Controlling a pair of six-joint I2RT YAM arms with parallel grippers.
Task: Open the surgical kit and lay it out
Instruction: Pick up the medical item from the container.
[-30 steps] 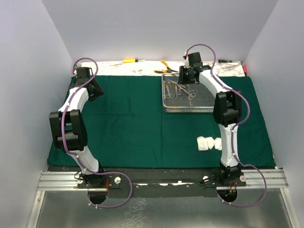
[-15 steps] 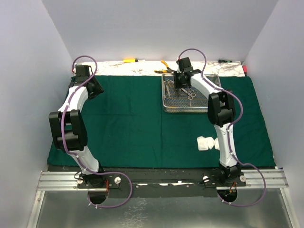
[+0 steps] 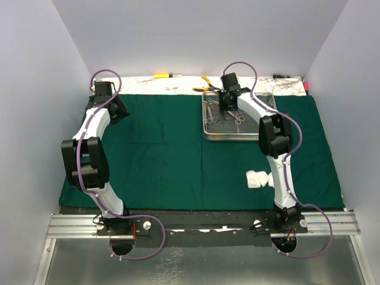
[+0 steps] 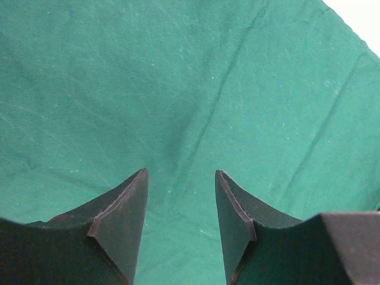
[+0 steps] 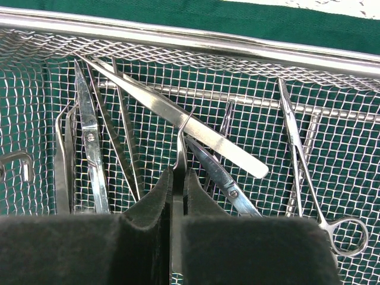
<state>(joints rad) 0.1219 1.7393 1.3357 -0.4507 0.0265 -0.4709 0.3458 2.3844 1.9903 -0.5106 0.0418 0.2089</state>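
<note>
Inside wire-mesh tray, far right on green cloth: curved-tip clamp, pinched tight in my right gripper.
Risk: tweezers cross it; lifting may drag them, or thin steel slips.
Other arm: my left gripper half open, empty, over cloth.

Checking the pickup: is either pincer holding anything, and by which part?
The right pincer pinches a thin curved-tipped instrument along its shaft; the left pincer holds nothing.
</note>
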